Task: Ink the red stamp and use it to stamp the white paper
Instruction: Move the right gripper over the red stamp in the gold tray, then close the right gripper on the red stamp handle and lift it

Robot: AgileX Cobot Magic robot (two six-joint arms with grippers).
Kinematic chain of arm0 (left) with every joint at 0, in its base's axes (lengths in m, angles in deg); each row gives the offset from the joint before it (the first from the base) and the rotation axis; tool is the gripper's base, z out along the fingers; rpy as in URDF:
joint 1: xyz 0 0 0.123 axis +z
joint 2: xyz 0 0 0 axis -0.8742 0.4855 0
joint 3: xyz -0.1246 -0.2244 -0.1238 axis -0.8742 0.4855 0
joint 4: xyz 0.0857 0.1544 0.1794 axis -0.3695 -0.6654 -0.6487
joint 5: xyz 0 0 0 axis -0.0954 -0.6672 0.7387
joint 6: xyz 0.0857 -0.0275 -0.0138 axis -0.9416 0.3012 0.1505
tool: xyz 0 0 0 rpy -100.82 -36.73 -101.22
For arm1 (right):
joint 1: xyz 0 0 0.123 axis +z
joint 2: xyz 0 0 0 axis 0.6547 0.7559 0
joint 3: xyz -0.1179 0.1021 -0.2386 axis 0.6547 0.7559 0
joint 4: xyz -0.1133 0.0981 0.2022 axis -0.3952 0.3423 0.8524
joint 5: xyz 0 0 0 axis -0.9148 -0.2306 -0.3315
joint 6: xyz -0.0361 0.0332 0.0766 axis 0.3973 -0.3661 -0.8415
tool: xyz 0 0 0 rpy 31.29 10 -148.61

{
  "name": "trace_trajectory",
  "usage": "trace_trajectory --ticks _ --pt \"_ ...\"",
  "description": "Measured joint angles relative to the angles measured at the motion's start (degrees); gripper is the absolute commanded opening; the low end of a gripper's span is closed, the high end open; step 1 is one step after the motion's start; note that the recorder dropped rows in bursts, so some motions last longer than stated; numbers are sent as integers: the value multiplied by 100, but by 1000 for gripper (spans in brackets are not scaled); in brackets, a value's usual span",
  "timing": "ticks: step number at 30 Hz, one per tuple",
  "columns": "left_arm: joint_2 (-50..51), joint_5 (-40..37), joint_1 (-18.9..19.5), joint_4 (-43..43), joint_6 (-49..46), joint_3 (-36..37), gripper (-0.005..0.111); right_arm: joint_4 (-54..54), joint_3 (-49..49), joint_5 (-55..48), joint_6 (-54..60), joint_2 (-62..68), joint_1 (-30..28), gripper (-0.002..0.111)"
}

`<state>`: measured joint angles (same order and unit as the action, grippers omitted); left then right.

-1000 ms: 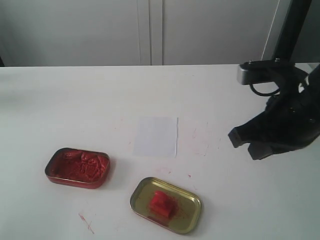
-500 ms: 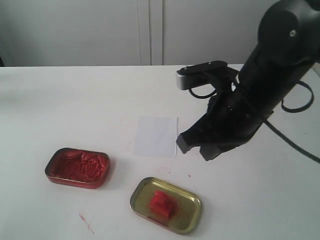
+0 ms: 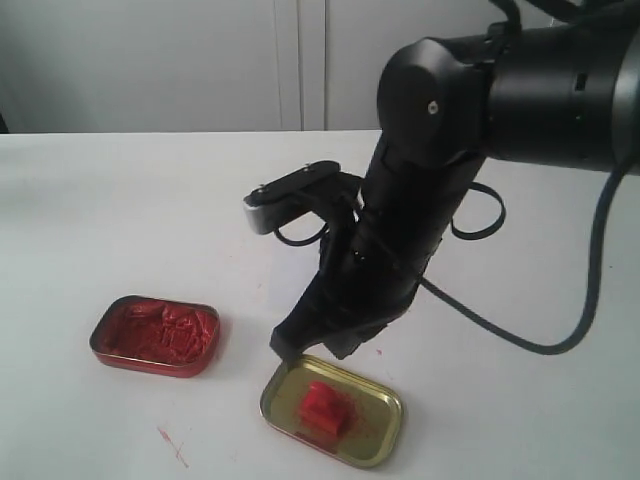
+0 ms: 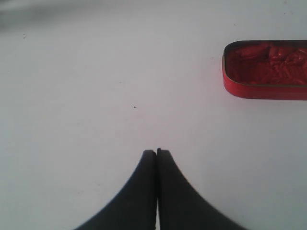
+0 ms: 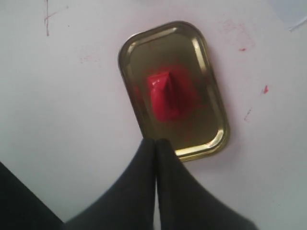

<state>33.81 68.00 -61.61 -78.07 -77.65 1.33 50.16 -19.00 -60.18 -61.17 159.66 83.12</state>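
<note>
The red stamp (image 3: 323,408) lies inside a gold tin lid (image 3: 372,425) near the table's front edge. My right gripper (image 3: 310,347) hangs shut and empty well above the lid, apart from the stamp. In the right wrist view the red stamp (image 5: 165,96) sits on the lid (image 5: 163,50) beyond my closed right gripper (image 5: 155,142). The white paper is partly hidden behind the right arm in the exterior view; only its corner (image 5: 296,12) shows at the right wrist view's edge. My left gripper (image 4: 156,152) is shut and empty over bare table, out of the exterior view.
A red tin of ink paste (image 3: 155,335) stands at the front left, also seen as the red tin (image 4: 266,69) in the left wrist view. Red ink smears (image 3: 172,445) mark the white table. The bulky right arm (image 3: 440,170) spans the middle.
The right arm has swept from the right edge leftward and forward across the table to the gold lid, partly covering the white paper. Its gripper stayed shut. The stamp and tins have not moved.
</note>
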Motion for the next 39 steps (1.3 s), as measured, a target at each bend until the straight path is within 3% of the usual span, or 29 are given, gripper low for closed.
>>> trace_trajectory --ticks 11,22,39 --pt "0 0 0 0 0 0 0 -282 -145 -43 825 359 515 1" --pt "0 0 0 0 0 0 0 -1081 -145 100 947 625 740 32" --pt "0 0 0 0 0 0 0 -1148 -145 509 570 1046 740 40"
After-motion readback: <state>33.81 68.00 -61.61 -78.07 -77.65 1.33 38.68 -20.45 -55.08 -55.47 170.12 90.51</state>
